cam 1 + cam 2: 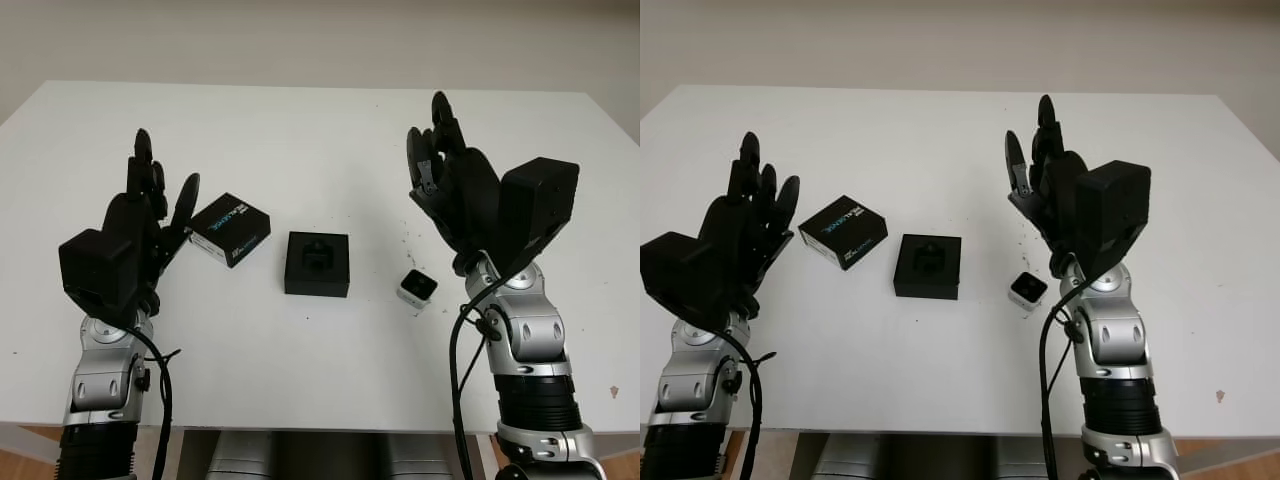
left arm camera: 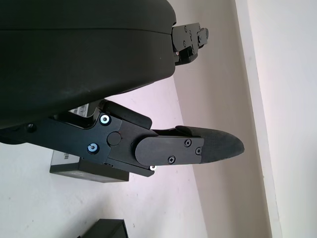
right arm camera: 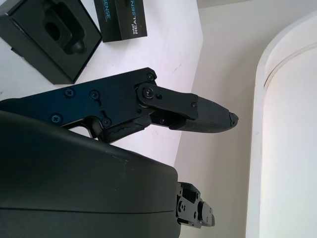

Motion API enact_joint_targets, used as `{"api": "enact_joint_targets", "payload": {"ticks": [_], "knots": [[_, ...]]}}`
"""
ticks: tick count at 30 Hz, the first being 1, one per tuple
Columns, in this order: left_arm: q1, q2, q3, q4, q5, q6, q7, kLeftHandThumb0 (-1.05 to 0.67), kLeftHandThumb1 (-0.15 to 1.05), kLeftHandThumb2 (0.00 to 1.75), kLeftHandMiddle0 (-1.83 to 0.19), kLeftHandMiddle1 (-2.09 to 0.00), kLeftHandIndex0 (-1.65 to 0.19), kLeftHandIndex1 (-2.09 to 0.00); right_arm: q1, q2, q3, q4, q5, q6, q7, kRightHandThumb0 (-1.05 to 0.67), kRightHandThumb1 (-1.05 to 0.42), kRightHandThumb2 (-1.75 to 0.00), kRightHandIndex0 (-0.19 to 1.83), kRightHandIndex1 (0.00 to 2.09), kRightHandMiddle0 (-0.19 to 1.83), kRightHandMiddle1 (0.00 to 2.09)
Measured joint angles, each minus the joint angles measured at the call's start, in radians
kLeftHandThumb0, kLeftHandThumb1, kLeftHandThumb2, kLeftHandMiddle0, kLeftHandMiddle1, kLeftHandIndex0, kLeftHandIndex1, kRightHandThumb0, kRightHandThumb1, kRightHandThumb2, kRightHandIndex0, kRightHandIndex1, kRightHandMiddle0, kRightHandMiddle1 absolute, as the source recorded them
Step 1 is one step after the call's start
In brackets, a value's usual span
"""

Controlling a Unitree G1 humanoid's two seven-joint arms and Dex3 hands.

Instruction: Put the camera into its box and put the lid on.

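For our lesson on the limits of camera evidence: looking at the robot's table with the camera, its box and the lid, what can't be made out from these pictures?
- The lid: in the left wrist view, the left hand covers most of it.
- The small camera: too small in the eye views to read its markings or ports.
- The box: the depth of its black foam cut-out is unclear in the eye views.
- The table: its near corners are out of view; the right hand is open above it.

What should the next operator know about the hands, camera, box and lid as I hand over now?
Left hand: open, raised beside the lid.
Right hand: open, raised above and behind the camera.
Box: open, mid-table, insert empty; the lid lies on its left, the camera on its right, all apart.
Done: nothing.
Left: put the camera in the box, then fit the lid.
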Motion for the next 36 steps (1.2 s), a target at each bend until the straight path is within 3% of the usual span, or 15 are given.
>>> {"api": "enact_joint_targets", "payload": {"ticks": [9,15,18,20,25,31,36], "knots": [[0.011,0.000,0.000,-0.008,0.000,0.005,-0.001,-0.75,1.05,0.39,0.11,-0.06,0.15,-0.06,0.005,-0.003,0.006,-0.007,0.000,0.029,0.016,-0.65,-1.05,-0.62,-0.19,0.00,-0.19,0.01],[0.010,-0.002,-0.001,0.007,-0.011,0.003,-0.009,-0.75,1.05,0.38,0.13,-0.05,0.17,-0.05,0.005,-0.035,-0.031,0.003,0.028,0.003,0.044,-0.60,-1.05,-0.37,-0.12,0.05,-0.10,0.06],[0.009,-0.002,-0.001,0.009,-0.011,-0.002,-0.011,-0.75,1.05,0.38,0.13,-0.05,0.17,-0.05,0.002,-0.094,-0.034,0.023,-0.010,-0.036,0.062,-0.54,-1.02,-0.11,0.06,0.13,0.08,0.16],[0.009,-0.002,-0.002,0.011,-0.009,-0.003,-0.010,-0.75,1.05,0.38,0.13,-0.05,0.17,-0.05,-0.007,-0.134,-0.040,0.044,-0.009,-0.066,0.094,-0.48,-0.98,-0.07,0.12,0.15,0.12,0.19],[0.009,-0.003,-0.007,0.012,-0.009,-0.012,-0.010,-0.75,1.05,0.39,0.13,-0.05,0.17,-0.05,-0.046,-0.284,-0.034,0.094,-0.039,-0.094,0.226,-0.35,-0.91,-0.05,0.24,0.16,0.00,0.68],[0.009,-0.009,-0.011,0.012,-0.009,-0.013,-0.007,-0.74,1.05,0.39,0.13,-0.05,0.17,-0.05,-0.057,-0.410,-0.007,0.125,-0.076,-0.149,0.364,-0.18,-0.89,-0.05,0.27,0.16,-0.03,0.73],[0.011,-0.018,-0.014,0.012,-0.010,-0.013,-0.007,-0.75,1.05,0.39,0.13,-0.05,0.17,-0.05,-0.062,-0.489,0.036,0.190,-0.108,-0.258,0.483,-0.17,-0.86,-0.05,0.31,0.19,-0.06,0.87]]}}
